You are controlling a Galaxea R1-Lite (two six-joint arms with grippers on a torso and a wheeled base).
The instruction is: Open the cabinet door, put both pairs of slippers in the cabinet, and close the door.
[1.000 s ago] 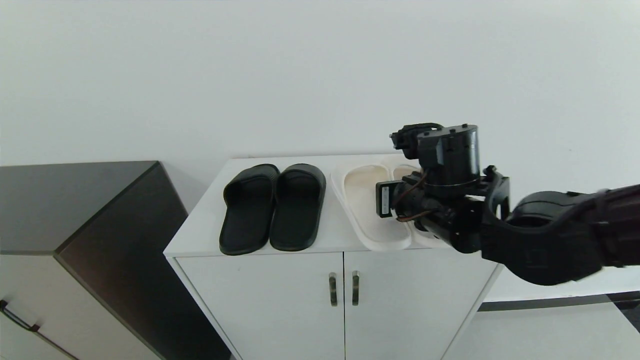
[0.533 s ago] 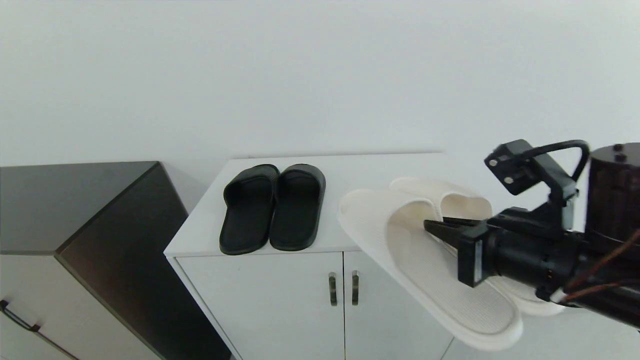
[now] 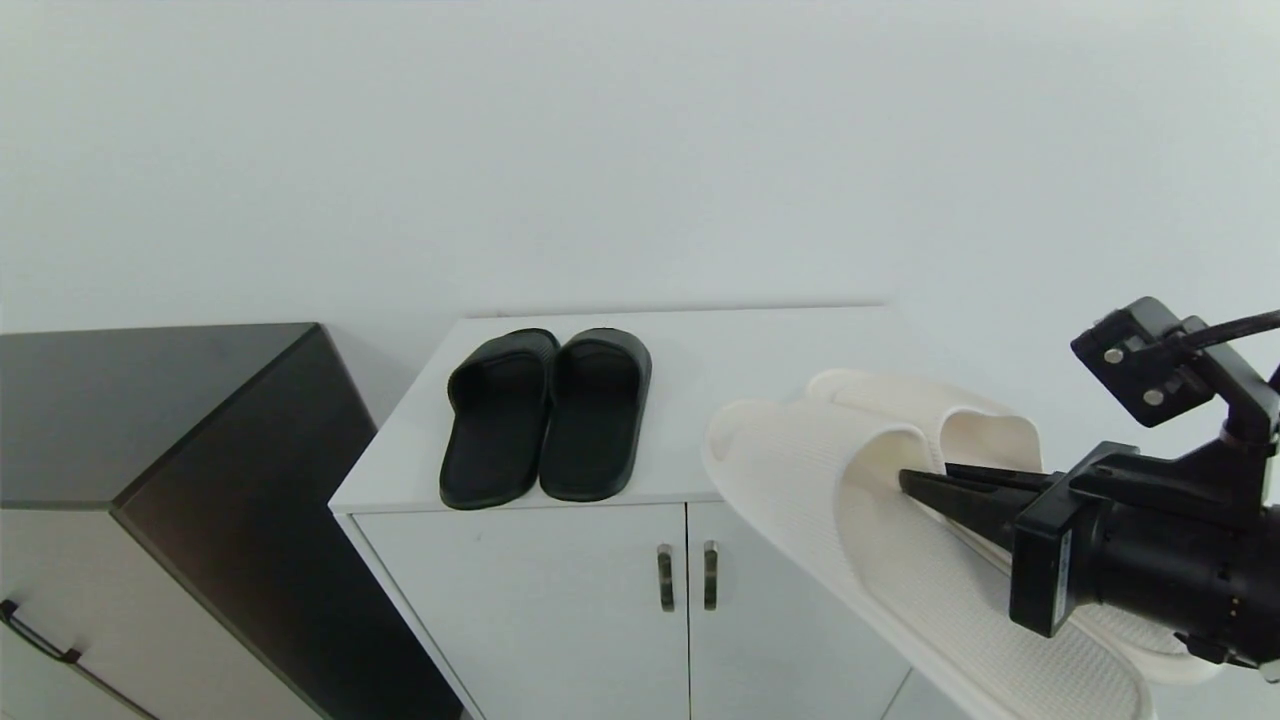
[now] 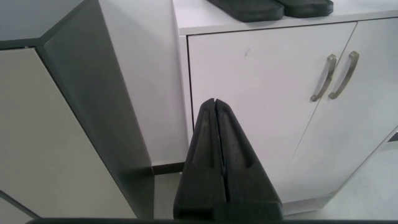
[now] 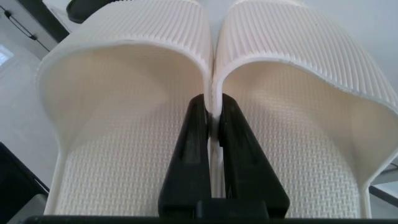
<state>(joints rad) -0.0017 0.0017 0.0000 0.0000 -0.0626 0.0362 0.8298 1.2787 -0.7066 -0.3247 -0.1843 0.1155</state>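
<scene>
Ribbed white slippers (image 3: pixel 800 470) are being clamped by the right gripper (image 3: pixel 908 482) at lower right. Black slippers (image 3: pixel 545 415) are being borne by the cabinet (image 3: pixel 560 600), centre; the left gripper (image 4: pixel 216 109) is being pressed closed, empty.

The cabinet (image 3: pixel 560 610) runs off the lower edge of the head view. Most of its right door (image 3: pixel 760 620) and its right front corner are covered by the white slippers (image 3: pixel 880 500) held in front of it. The nearer slipper's heel passes out of that view, low and to the right of the cabinet. In the left wrist view the black slippers (image 4: pixel 267 6) on the cabinet top are cut down to their heels, and the left pincer (image 4: pixel 216 102) is cut off at its base. The dark cupboard (image 3: pixel 150 420) left of the cabinet is cropped by the head view's edge.
</scene>
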